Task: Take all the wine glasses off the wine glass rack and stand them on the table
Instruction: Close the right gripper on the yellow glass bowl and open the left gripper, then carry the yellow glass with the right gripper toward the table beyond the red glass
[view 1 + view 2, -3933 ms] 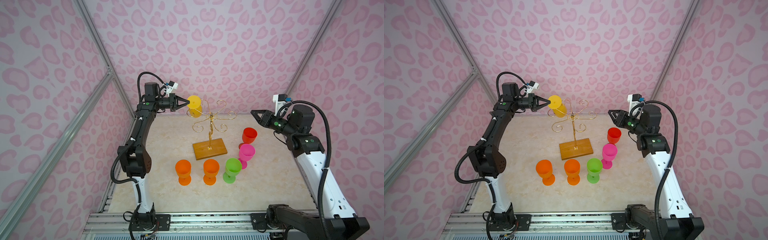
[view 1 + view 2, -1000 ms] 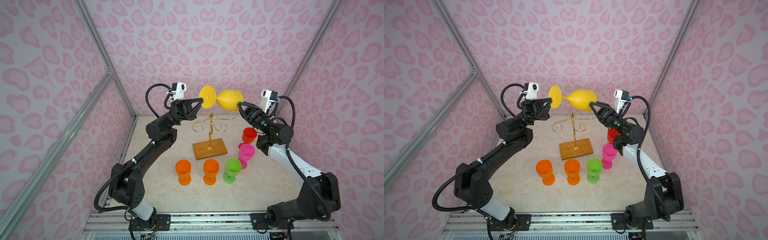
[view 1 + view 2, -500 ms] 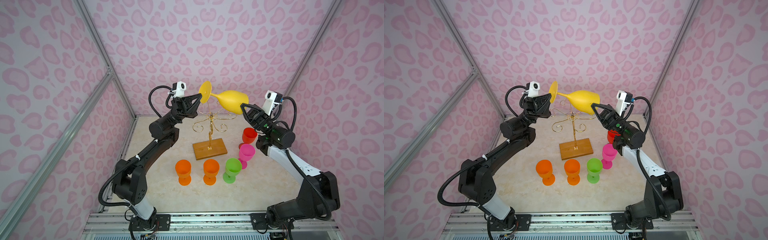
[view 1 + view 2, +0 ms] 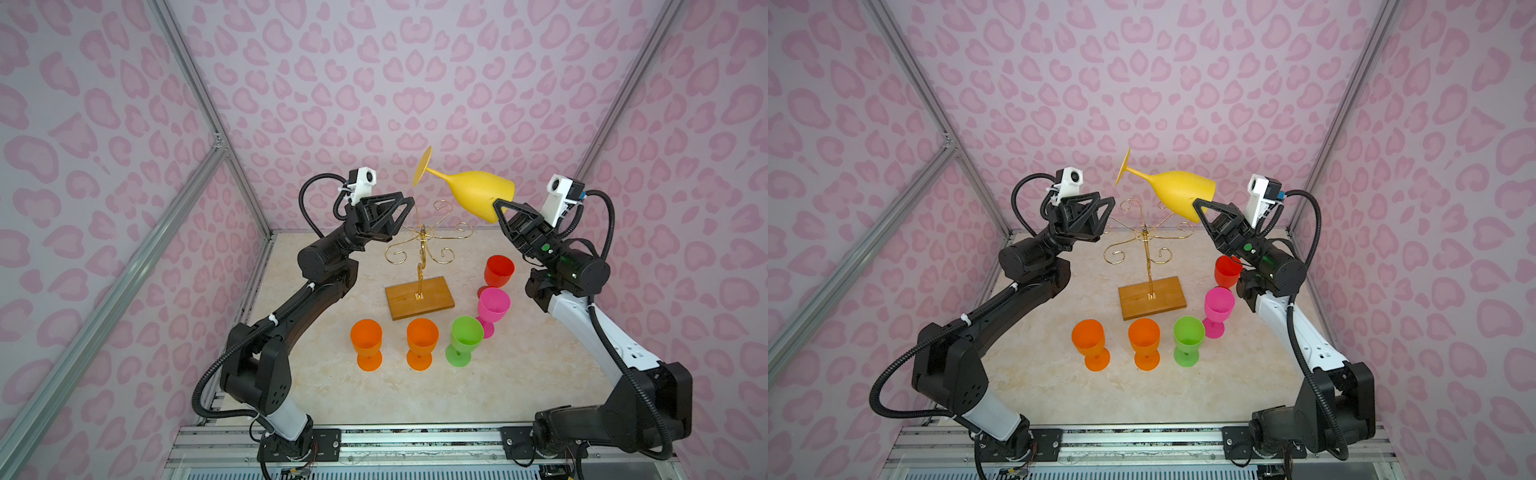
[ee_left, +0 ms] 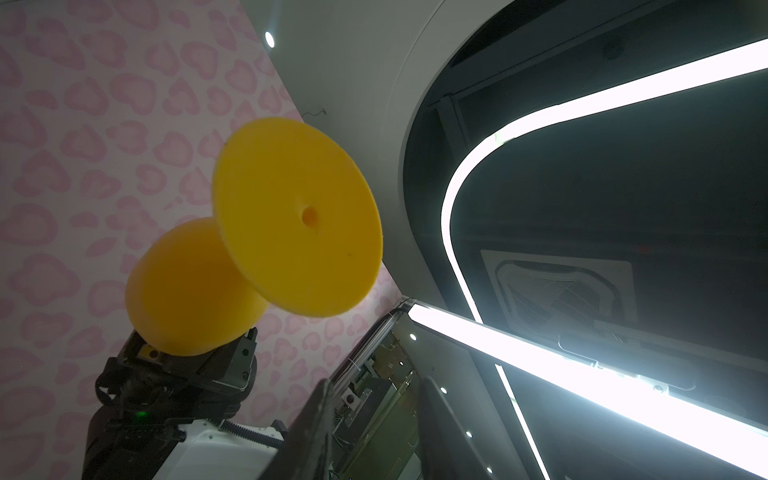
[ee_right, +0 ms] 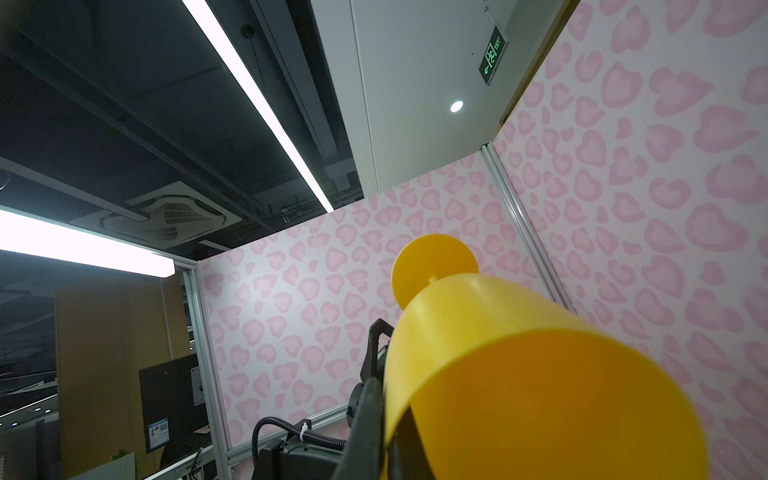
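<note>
Where it hangs above the wine glass rack (image 4: 422, 245), clear of the curled arms, the yellow wine glass (image 4: 478, 193) lies nearly level, long axis across the desk (image 4: 519, 374). Its bowl mouth points toward the right tool (image 4: 497, 207), which is clamped on the rim, and its foot tips up toward the left tool (image 4: 409, 205). Left tool: fingers apart, empty, just below the foot, not touching. Change from half a second earlier: left tool then pinched the foot, now released, so the right arm alone carries the glass.
</note>
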{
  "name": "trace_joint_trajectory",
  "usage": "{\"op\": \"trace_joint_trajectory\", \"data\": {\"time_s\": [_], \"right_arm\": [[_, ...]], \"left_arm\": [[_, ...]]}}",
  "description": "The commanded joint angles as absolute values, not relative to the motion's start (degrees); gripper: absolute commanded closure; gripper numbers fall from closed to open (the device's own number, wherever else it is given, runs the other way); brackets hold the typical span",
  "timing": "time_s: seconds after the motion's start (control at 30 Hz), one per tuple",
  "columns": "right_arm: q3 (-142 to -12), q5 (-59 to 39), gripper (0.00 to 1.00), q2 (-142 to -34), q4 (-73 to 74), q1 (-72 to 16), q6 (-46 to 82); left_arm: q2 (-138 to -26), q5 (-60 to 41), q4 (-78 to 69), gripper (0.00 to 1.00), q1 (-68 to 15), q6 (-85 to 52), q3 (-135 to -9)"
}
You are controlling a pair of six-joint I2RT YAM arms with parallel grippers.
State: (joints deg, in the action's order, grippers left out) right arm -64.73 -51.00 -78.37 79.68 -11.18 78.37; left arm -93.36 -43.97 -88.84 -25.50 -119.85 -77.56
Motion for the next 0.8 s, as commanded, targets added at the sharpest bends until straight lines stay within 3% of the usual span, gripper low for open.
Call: {"op": "trace_joint_trajectory", "data": {"time_s": [0.0,0.07,0.17,0.23,0.37,0.57,0.77], "right_arm": [[-65.87,-51.75,1.00,-75.82,67.24,-9.86,70.83],[-67.00,-51.37,1.00,-73.23,55.46,-8.16,64.65],[-72.06,-47.56,1.00,-68.41,26.41,-5.95,47.10],[-78.43,-39.44,1.00,-66.69,3.03,-5.89,32.24],[-90.30,-26.05,1.00,-68.90,-22.16,-4.86,19.97],[-102.07,-13.50,1.00,-77.62,-43.00,-3.37,12.28],[-108.07,-4.63,1.00,-87.01,-51.36,-3.25,8.50]], "left_arm": [[-92.33,-45.62,-91.41,0.57,-25.49,-118.40,-75.90],[-91.98,-46.17,-91.41,0.55,-25.55,-117.88,-75.33],[-91.33,-47.23,-91.41,0.51,-25.49,-116.71,-74.49],[-90.98,-48.51,-91.41,0.49,-25.49,-115.84,-74.69],[-90.15,-50.89,-90.83,0.46,-25.50,-113.50,-75.53],[-87.35,-54.41,-86.80,0.43,-25.50,-107.59,-75.76],[-85.12,-55.89,-83.67,0.42,-25.49,-104.18,-74.74]]}}
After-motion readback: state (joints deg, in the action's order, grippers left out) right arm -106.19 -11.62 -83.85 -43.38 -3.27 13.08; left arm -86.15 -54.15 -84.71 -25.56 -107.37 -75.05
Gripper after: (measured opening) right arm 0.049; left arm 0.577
